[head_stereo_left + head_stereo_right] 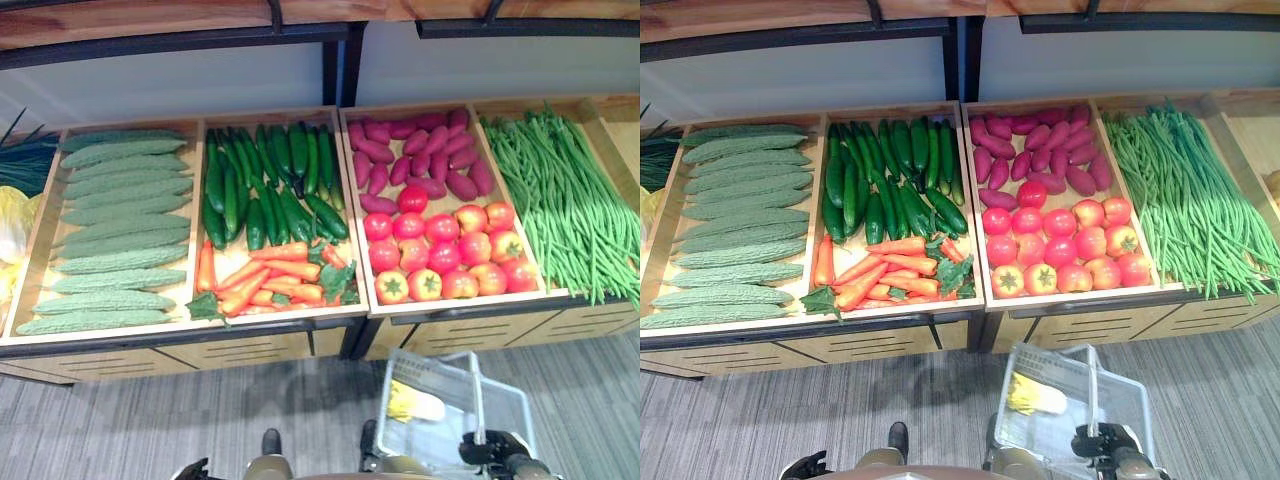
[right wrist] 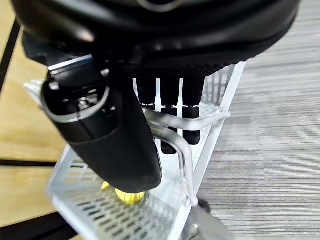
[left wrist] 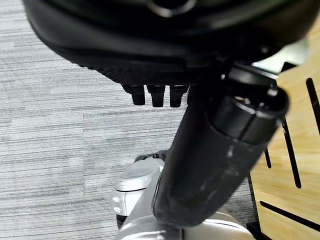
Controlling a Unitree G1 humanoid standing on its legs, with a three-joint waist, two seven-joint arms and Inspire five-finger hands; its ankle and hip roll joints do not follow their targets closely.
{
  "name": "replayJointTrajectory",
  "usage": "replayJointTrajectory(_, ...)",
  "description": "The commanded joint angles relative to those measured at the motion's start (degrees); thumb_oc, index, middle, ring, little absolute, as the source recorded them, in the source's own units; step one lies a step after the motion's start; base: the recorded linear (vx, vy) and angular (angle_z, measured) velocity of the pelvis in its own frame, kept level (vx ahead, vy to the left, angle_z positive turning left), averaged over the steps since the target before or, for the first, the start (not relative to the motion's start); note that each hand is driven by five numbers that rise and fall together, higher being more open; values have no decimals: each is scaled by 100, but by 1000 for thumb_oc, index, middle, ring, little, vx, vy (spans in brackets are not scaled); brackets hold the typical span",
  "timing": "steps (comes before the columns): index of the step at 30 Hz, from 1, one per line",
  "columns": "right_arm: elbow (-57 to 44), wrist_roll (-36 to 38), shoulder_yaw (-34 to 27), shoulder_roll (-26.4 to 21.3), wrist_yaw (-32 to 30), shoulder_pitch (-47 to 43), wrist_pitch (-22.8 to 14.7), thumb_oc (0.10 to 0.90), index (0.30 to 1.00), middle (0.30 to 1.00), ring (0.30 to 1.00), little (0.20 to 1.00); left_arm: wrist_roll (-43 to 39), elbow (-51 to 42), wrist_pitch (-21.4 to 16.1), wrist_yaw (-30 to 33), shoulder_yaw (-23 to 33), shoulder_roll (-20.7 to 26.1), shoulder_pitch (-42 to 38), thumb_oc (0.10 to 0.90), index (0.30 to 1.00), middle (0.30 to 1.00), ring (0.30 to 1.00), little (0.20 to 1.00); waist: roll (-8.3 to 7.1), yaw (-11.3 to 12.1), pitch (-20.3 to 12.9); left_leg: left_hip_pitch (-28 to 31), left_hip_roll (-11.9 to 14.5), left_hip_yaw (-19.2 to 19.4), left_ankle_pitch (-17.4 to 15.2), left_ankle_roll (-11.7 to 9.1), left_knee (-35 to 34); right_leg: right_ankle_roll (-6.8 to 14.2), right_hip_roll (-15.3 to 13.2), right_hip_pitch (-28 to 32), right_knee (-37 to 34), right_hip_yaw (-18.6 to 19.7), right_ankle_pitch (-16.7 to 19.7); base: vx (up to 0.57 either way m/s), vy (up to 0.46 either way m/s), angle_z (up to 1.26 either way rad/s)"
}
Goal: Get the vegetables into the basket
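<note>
A wooden display stand holds vegetables in trays: pale bumpy gourds (image 1: 120, 230), dark cucumbers (image 1: 270, 185), carrots (image 1: 270, 280), purple sweet potatoes (image 1: 415, 155), tomatoes (image 1: 445, 250) and long green beans (image 1: 570, 200). Low at the right, in front of the stand, hangs a clear mesh basket (image 1: 500, 410) with a yellow vegetable (image 1: 405, 402) inside. My right hand (image 1: 490, 447) grips it, fingers (image 2: 190, 120) curled round the clear handle (image 2: 172, 127). Down at the left my left hand (image 1: 190, 468) hangs over the floor, its fingers (image 3: 156, 95) relaxed and holding nothing.
Green onions (image 1: 25, 160) and a pale leafy cabbage (image 1: 12, 225) lie at the stand's far left. The stand's wooden front (image 1: 250, 350) with dark slots rises from a grey striped carpet (image 1: 120, 420). A grey panel and a wooden shelf edge stand behind the trays.
</note>
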Motion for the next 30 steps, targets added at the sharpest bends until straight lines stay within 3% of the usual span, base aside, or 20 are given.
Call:
replayJointTrajectory(1,212,-407,-72,-494,-334,109,67,400,300,300,300,300,191,314,-14,208,232,187,-170,900,1000,1000,1000,1000,-226,-66,-57,228,119,70,109,-59,-126,584,-564,-12,211,264,88,-22,78,-13)
replayJointTrajectory(6,297,-403,-377,-628,-566,81,121,400,300,300,300,300,-97,440,34,559,789,323,-143,900,1000,1000,1000,1000,-239,-42,-148,273,9,118,1,-27,-144,689,-702,23,53,270,265,-11,85,-3)
replayJointTrajectory(7,322,-373,-466,-635,-638,77,146,400,300,300,300,300,-348,528,54,825,1186,460,-164,900,1000,1000,1000,1000,-259,-19,-189,281,-21,128,-29,-17,-144,715,-749,49,34,261,293,4,77,0)
replayJointTrajectory(10,357,-380,-489,-591,-683,89,166,400,300,300,300,300,-664,607,41,1053,1590,620,-196,900,1000,1000,1000,1000,-299,-7,-233,301,-58,122,-60,-8,-144,739,-787,81,26,260,309,13,53,1)
replayJointTrajectory(15,450,-415,-443,-556,-726,129,249,400,300,300,300,300,-1304,712,8,1940,2582,1283,-292,900,1000,1000,1000,1000,-334,10,-368,341,-113,115,-118,-15,-144,793,-854,149,12,219,324,15,52,1)
replayJointTrajectory(22,535,-487,-373,-680,-692,184,185,400,300,300,300,300,-1785,574,-264,2461,3462,2025,38,900,1000,1000,1000,1000,-294,14,-456,348,-128,100,-125,-42,-144,835,-893,199,-6,170,334,5,36,1)
replayJointTrajectory(23,533,-478,-395,-708,-698,198,158,400,300,300,300,300,-1627,240,-345,2636,3500,2211,56,900,1000,1000,1000,1000,-279,43,-462,337,-128,92,-117,-47,-144,842,-895,202,-8,149,339,0,0,0)
replayJointTrajectory(25,473,-493,-454,-655,-741,271,108,400,300,300,300,300,-1028,-1429,-528,3206,3475,2228,388,900,1000,1000,1000,1000,-284,88,-455,322,-128,52,-104,-50,-144,852,-903,218,-11,117,339,6,-1,3)
replayJointTrajectory(27,399,-478,-604,-562,-780,376,40,400,300,300,300,300,41,-3440,-601,3729,3557,2329,788,900,1000,1000,1000,1000,-312,151,-456,291,-120,-2,-105,-54,-144,862,-908,215,-11,82,326,28,-22,14)
replayJointTrajectory(28,468,-458,-773,-486,-750,498,13,400,300,300,300,300,1411,-4852,-347,4002,3695,2470,1123,900,1000,1000,1000,1000,-339,213,-484,298,-107,-69,-171,-60,-144,877,-902,277,-11,22,249,18,-24,21)
replayJointTrajectory(30,464,-449,-815,-455,-754,533,-11,400,300,300,300,300,1776,-5101,-231,4161,3798,2448,1159,900,1000,1000,1000,1000,-372,223,-499,261,-118,-88,-138,-59,-144,875,-917,259,-11,1,268,16,-22,23)
